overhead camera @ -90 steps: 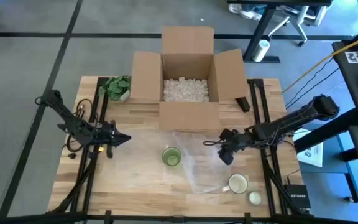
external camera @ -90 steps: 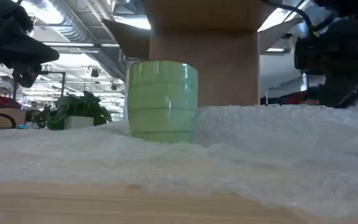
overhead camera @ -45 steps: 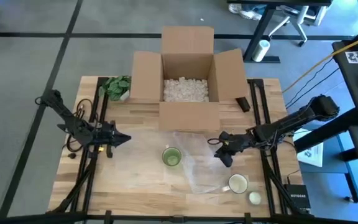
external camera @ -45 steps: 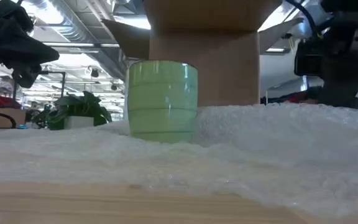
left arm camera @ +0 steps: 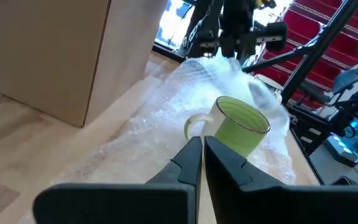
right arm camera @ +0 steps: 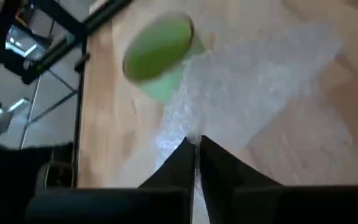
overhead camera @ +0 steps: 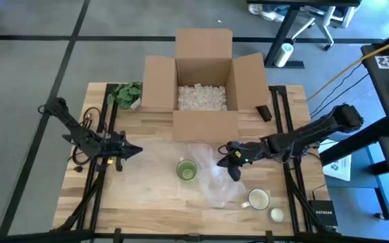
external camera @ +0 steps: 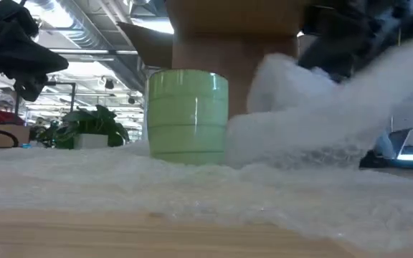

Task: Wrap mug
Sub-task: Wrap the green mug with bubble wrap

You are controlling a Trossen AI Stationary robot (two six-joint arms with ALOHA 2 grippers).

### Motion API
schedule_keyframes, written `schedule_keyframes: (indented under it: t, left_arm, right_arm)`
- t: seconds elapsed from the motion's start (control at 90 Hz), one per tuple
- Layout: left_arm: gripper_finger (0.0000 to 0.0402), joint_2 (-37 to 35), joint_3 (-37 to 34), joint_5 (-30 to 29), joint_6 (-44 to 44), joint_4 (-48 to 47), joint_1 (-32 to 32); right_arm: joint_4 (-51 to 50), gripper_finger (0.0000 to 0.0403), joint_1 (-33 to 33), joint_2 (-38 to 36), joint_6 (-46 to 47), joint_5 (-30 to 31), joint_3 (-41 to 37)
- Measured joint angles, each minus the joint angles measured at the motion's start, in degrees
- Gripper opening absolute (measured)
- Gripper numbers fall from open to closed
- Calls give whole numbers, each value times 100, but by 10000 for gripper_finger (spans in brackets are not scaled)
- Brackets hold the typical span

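Two arms share our wooden table [overhead camera: 147,209], and we take the open cardboard box [overhead camera: 204,81] at its far edge as our landmark. From above we see white packing peanuts [overhead camera: 201,98] inside the box, which the low view cannot show. Just in front of the box lies the sheet of bubble wrap [overhead camera: 211,179], and the green mug [overhead camera: 186,170] stands upright on it, in front of the box's front wall. The high view shows the right gripper [overhead camera: 229,162] beside the mug, in front of the box's right half; its wrist view shows the fingers [right arm camera: 182,162] pinched together on an edge of the wrap, and the low view shows that edge lifted into a fold next to the mug. Our left gripper [overhead camera: 132,150] hangs in front of the box's left flap, off the wrap's edge, fingers [left arm camera: 188,165] nearly touching and holding nothing. A white mug [overhead camera: 258,200] sits nearer the table's front right corner.
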Motion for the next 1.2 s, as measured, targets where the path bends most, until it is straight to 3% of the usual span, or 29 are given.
schedule_keyframes:
  t: [0.389, 0.778, 1.2]
  left_arm:
    - [0, 0, 0, 0, 0, 1, 0]
    - [0, 0, 0, -2, -34, -7, 0]
    - [0, 374, 0, 12, -653, -6, 1]
  right_arm:
    - [-88, 0, -408, 1889, -814, -989, 1946]
    - [-1720, 0, -443, 2545, -1099, -1182, 3344]
    - [-3095, 0, -561, 3680, -1285, -1483, 4786]
